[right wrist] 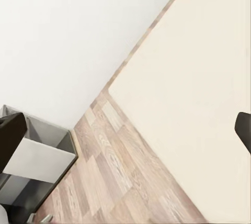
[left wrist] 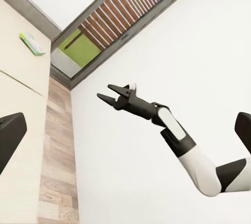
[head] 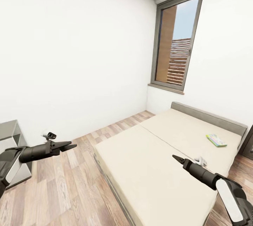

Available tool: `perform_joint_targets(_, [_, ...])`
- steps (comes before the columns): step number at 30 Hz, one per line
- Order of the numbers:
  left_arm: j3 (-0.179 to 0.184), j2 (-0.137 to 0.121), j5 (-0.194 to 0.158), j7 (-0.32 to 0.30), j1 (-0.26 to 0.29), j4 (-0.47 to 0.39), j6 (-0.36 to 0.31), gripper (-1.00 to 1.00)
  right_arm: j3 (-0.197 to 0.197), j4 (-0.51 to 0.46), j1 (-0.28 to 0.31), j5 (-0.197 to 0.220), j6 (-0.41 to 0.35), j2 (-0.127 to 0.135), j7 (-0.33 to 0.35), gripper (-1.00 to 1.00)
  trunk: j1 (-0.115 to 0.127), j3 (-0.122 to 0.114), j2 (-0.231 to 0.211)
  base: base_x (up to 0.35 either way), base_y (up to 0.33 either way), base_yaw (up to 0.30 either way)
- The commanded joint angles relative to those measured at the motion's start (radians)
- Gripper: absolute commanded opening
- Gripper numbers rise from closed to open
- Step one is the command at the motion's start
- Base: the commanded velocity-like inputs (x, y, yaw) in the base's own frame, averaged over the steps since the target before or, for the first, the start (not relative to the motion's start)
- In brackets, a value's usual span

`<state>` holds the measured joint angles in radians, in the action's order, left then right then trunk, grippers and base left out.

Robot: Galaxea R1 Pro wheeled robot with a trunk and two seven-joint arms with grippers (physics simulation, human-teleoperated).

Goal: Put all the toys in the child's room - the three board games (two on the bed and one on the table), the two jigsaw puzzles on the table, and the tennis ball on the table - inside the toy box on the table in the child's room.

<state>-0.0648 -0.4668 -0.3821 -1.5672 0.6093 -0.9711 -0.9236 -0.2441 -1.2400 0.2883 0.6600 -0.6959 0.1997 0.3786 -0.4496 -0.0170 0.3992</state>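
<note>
Bedroom: bed [head: 154, 159] carries one board game [head: 216, 140], frame cutting its foot.

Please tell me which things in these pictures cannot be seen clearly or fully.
- Board game on the bed: too small in head view to read its print.
- Right arm's own wrist camera: partly hidden behind the right gripper.
- Grey furniture: cut by the head view's edge.
- Dark furniture beside the bed: cut by the edge.

Both arms reach forward at mid-height; the left gripper [head: 68, 145] and the right gripper [head: 176, 158] hold nothing, fingers parted.
</note>
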Motion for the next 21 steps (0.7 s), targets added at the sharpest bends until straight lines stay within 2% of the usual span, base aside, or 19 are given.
perform_joint_targets(1, [0.000,0.000,0.000,-0.004,-0.005,0.000,-0.011,1.00,0.011,-0.010,0.003,0.001,-0.021,-0.001,-0.042,1.00,0.000,0.000,0.001,0.000,-0.075,0.000])
perform_joint_targets(2, [0.000,-0.001,0.000,-0.004,-0.008,0.000,-0.011,1.00,0.021,-0.017,0.004,0.002,-0.031,-0.002,-0.071,1.00,0.000,0.000,0.001,0.000,-0.060,0.000])
perform_joint_targets(4, [-0.003,-0.004,-0.001,0.009,-0.029,0.005,-0.011,1.00,0.077,-0.068,0.012,0.003,-0.079,-0.011,-0.211,1.00,0.000,0.000,0.001,0.000,-0.031,0.000])
perform_joint_targets(5, [-0.004,-0.005,-0.001,0.022,-0.035,0.006,-0.011,1.00,0.095,-0.083,0.013,0.003,-0.090,-0.014,-0.251,1.00,0.000,0.000,0.001,0.000,-0.020,0.000])
perform_joint_targets(7, [-0.007,-0.006,-0.001,0.084,-0.053,0.009,-0.011,1.00,0.169,-0.148,0.016,0.004,-0.117,-0.044,-0.419,1.00,0.000,0.000,0.001,0.000,-0.010,0.000])
perform_joint_targets(8, [-0.008,-0.006,-0.001,0.104,-0.056,0.009,-0.012,1.00,0.186,-0.163,0.017,0.004,-0.122,-0.054,-0.460,1.00,0.000,0.000,0.001,0.000,-0.006,0.000])
perform_joint_targets(9, [-0.009,-0.007,0.000,0.153,-0.060,0.010,-0.012,1.00,0.213,-0.185,0.017,0.004,-0.128,-0.075,-0.537,1.00,0.000,0.000,0.001,0.000,-0.004,0.000])
perform_joint_targets(11, [-0.010,-0.006,0.000,0.209,-0.062,0.011,-0.013,1.00,0.234,-0.200,0.018,0.005,-0.132,-0.096,-0.605,1.00,0.000,0.000,0.001,0.000,-0.003,0.000])
perform_joint_targets(12, [-0.010,-0.005,-0.001,0.266,-0.064,0.012,-0.013,1.00,0.249,-0.210,0.018,0.005,-0.135,-0.117,-0.659,1.00,0.000,0.000,0.001,0.000,-0.002,0.000])
perform_joint_targets(13, [-0.010,-0.004,0.000,0.295,-0.065,0.012,-0.013,1.00,0.255,-0.213,0.018,0.005,-0.136,-0.127,-0.680,1.00,0.000,0.000,0.001,0.000,-0.001,0.000])
perform_joint_targets(14, [-0.010,-0.002,0.000,0.351,-0.067,0.012,-0.013,1.00,0.263,-0.218,0.018,0.005,-0.138,-0.143,-0.711,1.00,0.000,0.000,0.001,0.000,0.000,0.000])
perform_joint_targets(15, [-0.009,-0.002,0.000,0.377,-0.067,0.012,-0.013,1.00,0.266,-0.220,0.018,0.006,-0.138,-0.149,-0.721,1.00,0.000,0.000,0.001,0.000,0.000,0.000])
perform_joint_targets(17, [-0.010,0.001,-0.001,0.469,-0.068,0.013,-0.012,1.00,0.274,-0.224,0.017,0.006,-0.136,-0.162,-0.746,1.00,0.000,0.000,0.001,0.000,0.000,0.000])
perform_joint_targets(21, [-0.011,0.004,-0.003,0.537,-0.069,0.030,-0.009,1.00,0.277,-0.226,0.017,0.006,-0.135,-0.166,-0.751,1.00,0.000,0.000,0.001,0.000,0.000,0.000])
